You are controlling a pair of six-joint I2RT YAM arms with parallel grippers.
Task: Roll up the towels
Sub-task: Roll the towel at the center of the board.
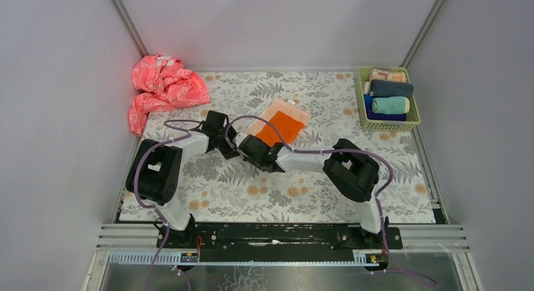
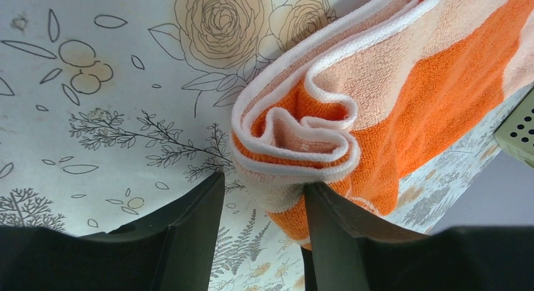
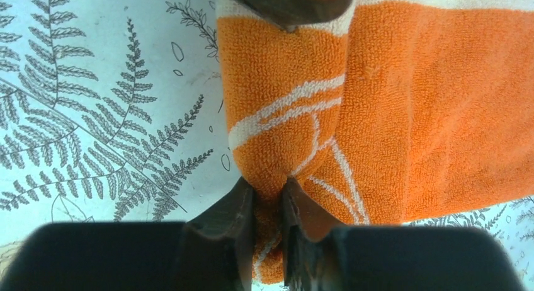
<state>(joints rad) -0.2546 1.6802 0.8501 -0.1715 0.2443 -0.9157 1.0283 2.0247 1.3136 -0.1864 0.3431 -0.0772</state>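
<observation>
Orange towel: here it is, mid-tabletop, the orange towel lies angled, orange and pale peach, white lettering on the orange.
Near end: curled over on itself, and the left wrist view shows the orange towel with white-edged layers coiled into a loose roll.
Left pincer: the left pincer sits astride that rolled end, 2 fingers part-way apart, 1 finger against the cloth. Whether it truly clamps, I cannot tell.
Right pincer: the right pincer is nearly closed and nipping a fold of the orange towel right where the white lettering runs.
Both arms: from above, the left pincer and right pincer meet side by side at the towel's near corner.
Basket: a pale green basket stands at the far right of the tabletop, well apart from the action.
Basket contents: 4 rolls packed in. A peach roll is at the back, then a dark blue-grey roll, then the mint-teal towel rolled up, with a blue roll at the front, mostly covered.
Pink cloth: a crumpled pink cloth is heaped in the far left corner.
Tabletop: the tabletop wears a fern-and-flower print.
</observation>
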